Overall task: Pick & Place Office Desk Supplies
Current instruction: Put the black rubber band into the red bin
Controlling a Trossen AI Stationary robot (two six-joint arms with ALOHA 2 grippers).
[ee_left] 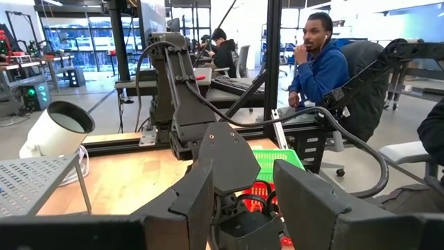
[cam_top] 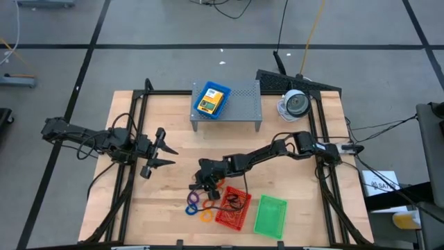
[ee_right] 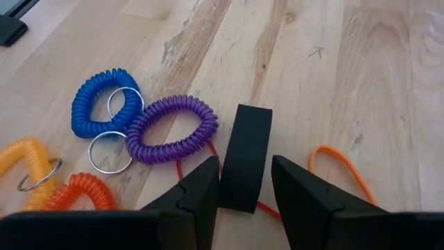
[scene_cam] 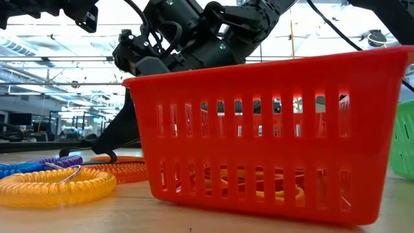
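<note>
Progress is partial. In the high view, a yellow multimeter (cam_top: 211, 99) lies in a blue tray (cam_top: 202, 92) on the grey shelf (cam_top: 243, 104) at upper centre; that item appears placed. The red tray (cam_top: 223, 217) at lower centre holds some dark and reddish items, which cannot be identified. The green tray (cam_top: 270, 215) to its right appears empty.

Still loose on the table (cam_top: 139, 208), just left of the red tray: coil rings, seen in the right wrist view as blue (ee_right: 104, 101), purple (ee_right: 173, 128), yellow (ee_right: 24, 156) and orange (ee_right: 83, 191), three with metal key rings. An orange rubber band (ee_right: 340, 170) and a red one (ee_right: 182, 170) also lie on the wood.

The right gripper (ee_right: 243, 182) is low over the table at centre frame in the high view, its jaws narrowly apart around a dark flat piece (ee_right: 246, 156) that stands upright between them; whether the fingers press it cannot be told.

The left gripper (cam_top: 161, 148) waits at left of centre, jaws part open, holding nothing.

Judgement: the dark piece, the rings and the bands remain to be placed.
</note>
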